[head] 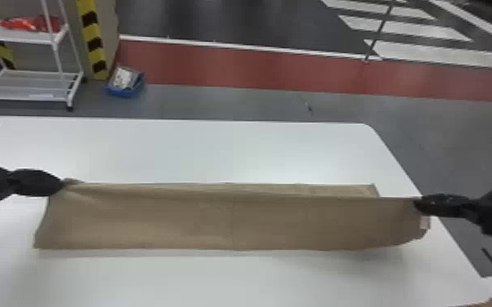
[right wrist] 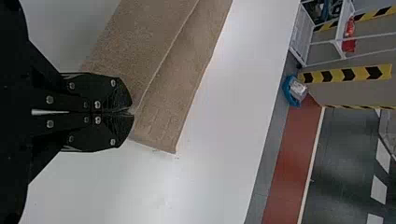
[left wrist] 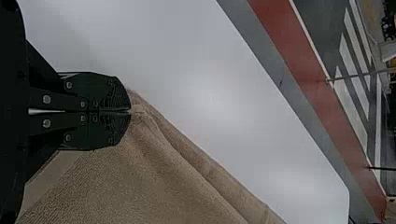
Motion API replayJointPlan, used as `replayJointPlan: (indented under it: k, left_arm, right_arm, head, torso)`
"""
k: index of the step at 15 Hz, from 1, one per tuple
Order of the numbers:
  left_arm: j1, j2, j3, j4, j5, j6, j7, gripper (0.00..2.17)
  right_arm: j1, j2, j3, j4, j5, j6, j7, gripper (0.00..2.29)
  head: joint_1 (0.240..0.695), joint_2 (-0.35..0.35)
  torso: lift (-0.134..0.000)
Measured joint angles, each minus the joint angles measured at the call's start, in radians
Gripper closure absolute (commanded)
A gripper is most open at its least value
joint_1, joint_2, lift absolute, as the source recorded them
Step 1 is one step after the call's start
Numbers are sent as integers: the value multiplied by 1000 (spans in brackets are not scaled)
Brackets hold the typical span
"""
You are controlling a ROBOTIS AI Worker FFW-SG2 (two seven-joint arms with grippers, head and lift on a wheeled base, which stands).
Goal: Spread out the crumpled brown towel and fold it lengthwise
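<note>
Towel (head: 200,220), brown, lies as a long strip across the lower half of the head view, drawn out between both grippers over the white desk (head: 216,151). Left gripper (head: 62,184) is at the left end of the strip, at its upper corner; right gripper (head: 417,202) is at the right end, also at the upper edge. Left wrist view: fingers (left wrist: 100,93) together, clamped on towel fabric, with creases running out from the tips. Right wrist view: fingers (right wrist: 102,133) likewise together, clamped on the towel's edge. In the head view, a narrow band of a second layer shows above the top layer's upper edge, ending short of the right gripper. Pale tag (head: 424,222) sits near the strip's right end. Background, upper left: white cart (head: 32,38) holding a red item (head: 32,23); blue bin (head: 124,89) on the floor.
</note>
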Motion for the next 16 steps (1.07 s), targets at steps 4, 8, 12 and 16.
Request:
replayJointPlan:
  k: [4, 8, 12, 16]
  left_arm:
    - [3, 0, -1, 4, -4, 2, 8, 2034]
    - [5, -2, 0, 12, -11, 3, 10, 2034]
    - [4, -1, 0, 25, -16, 3, 13, 2034]
    - [4, -3, -1, 30, -18, 2, 23, 2034]
  right_arm:
    - [-63, -56, 109, 31, 68, 47, 0, 1328]
    - [-144, -77, 194, 104, 135, 54, 0, 1328]
    - [-226, -74, 281, 196, 202, 50, 0, 1328]
    - [-311, -68, 352, 295, 257, 40, 0, 1328]
  head:
    - [695, -189]
    - [695, -180]
    - [695, -165]
    - [695, -155]
  torso:
    - [-124]
    - [-124]
    - [-124]
    - [-124]
